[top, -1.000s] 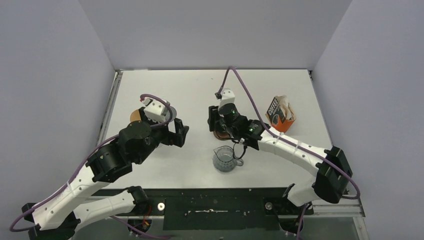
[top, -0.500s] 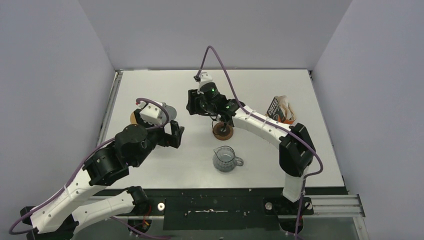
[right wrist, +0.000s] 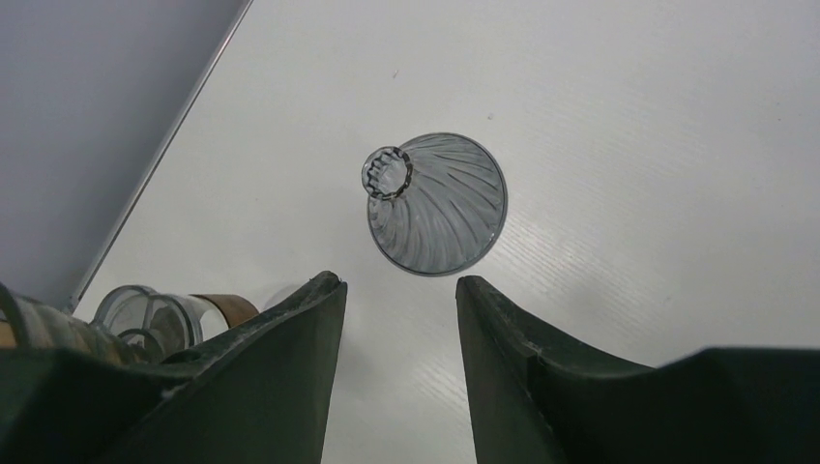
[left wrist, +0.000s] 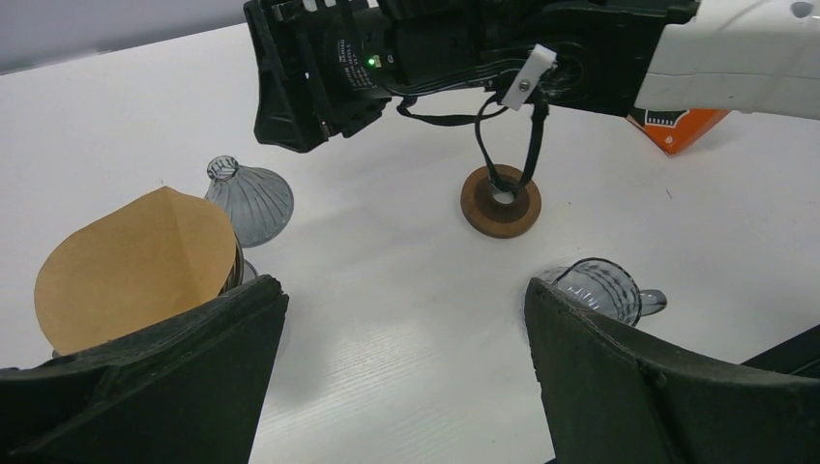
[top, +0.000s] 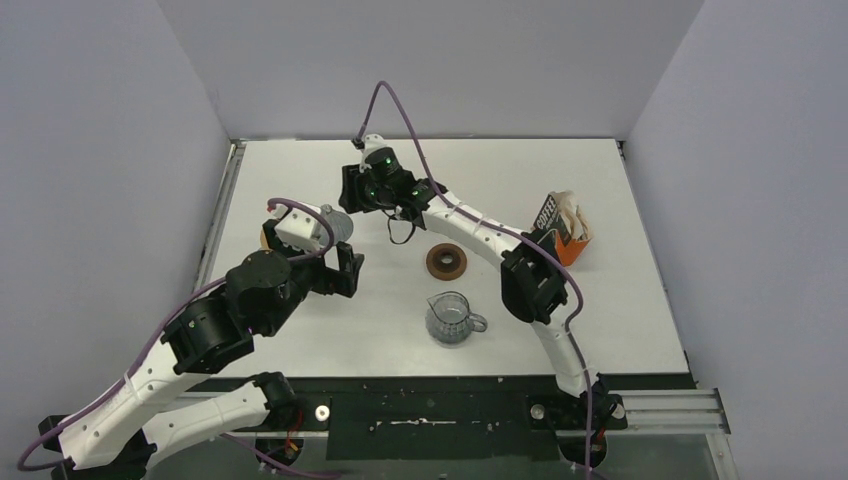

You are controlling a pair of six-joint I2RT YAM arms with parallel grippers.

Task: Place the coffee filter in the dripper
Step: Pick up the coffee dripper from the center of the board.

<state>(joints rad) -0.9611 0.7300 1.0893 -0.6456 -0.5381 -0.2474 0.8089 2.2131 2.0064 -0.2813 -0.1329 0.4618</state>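
Toward the table's (top: pixel 600 180) far left corner, the right gripper (right wrist: pixel 396 282) is hovering half-spread over the dripper (right wrist: pixel 440 208); the left gripper (left wrist: pixel 401 288) is gaping wide.

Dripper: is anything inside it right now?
The dripper sits mouth-down on the table, neck up. Nothing shows through its smoky wall, though pale paper against the white table could be missed.

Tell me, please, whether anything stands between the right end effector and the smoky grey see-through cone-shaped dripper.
Nothing visible does. The right end effector is open, and only bare white table shows between it and the smoky grey cone-shaped dripper, which rests mouth-down.
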